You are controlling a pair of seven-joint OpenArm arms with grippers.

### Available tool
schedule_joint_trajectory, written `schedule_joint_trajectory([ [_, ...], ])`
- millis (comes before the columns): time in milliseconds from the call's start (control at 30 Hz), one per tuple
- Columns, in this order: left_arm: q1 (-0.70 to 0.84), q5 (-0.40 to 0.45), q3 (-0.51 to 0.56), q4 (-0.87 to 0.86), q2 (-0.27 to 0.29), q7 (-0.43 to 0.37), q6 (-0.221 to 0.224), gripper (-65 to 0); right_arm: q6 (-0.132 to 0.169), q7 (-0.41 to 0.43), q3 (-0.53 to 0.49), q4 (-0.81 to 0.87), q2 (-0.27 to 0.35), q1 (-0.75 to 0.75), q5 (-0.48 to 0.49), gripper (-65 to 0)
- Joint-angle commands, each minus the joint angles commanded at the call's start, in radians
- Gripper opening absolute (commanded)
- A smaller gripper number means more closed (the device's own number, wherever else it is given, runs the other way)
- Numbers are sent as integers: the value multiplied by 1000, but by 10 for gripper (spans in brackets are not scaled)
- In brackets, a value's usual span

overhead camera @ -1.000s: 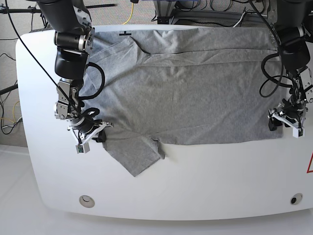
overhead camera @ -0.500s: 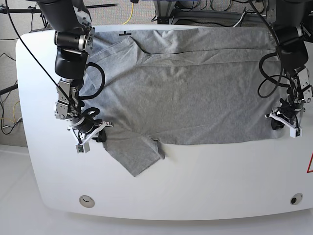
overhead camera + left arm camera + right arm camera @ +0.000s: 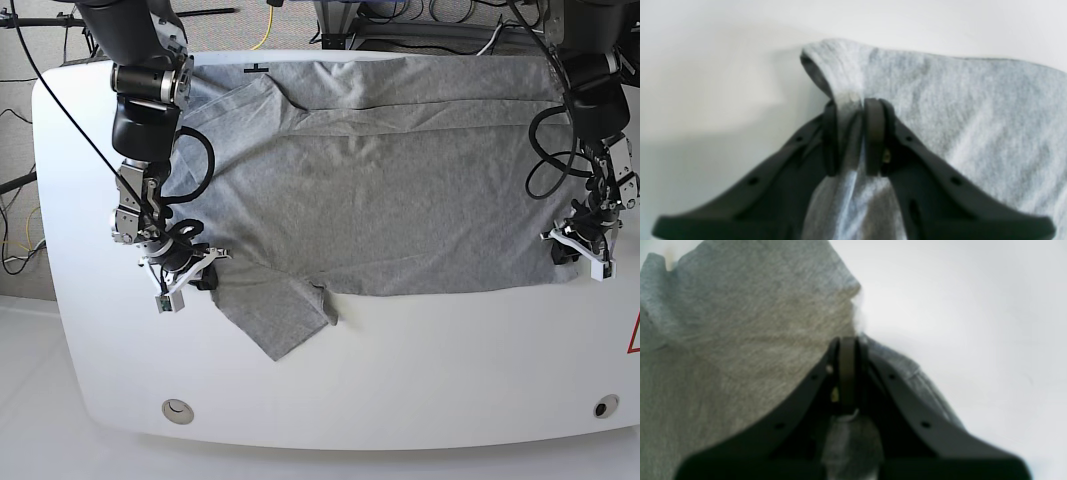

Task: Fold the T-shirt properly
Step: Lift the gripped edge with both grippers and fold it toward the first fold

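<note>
Wrist views only: left gripper (image 3: pixel 853 140) fingers pinch T-shirt (image 3: pixel 380 190) hem fold; right gripper (image 3: pixel 847 373) fingers closed on cloth

Both wrist views are a little soft, but the heathered grey texture of the T-shirt (image 3: pixel 973 110) still shows. In the left wrist view the left gripper (image 3: pixel 851 133) has its finger bases cut off at 6 o'clock, and the cloth pinched between them runs out of frame there too. The right wrist view crops the right gripper (image 3: pixel 847 373) the same way, and the pinched cloth between its tips cannot be made out. From the base view the far hem at 12 o'clock slips under the arms, both arms run off the top edge, and no lettering can be told.
</note>
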Motion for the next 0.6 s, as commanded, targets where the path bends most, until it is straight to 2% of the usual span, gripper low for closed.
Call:
schedule_joint_trajectory([
  [267,-4,-11,-2,-2,-3,1,-6,-616,1,-18,-4,34,-1,1,1,-650],
  [467,-10,-14,-1,3,-2,4,-7,-628,1,-20,-4,69,0,1,4,-650],
  [600,2,-11,-1,14,2,6,-15,-638,1,-54,-3,130,2,-9,3,-650],
])
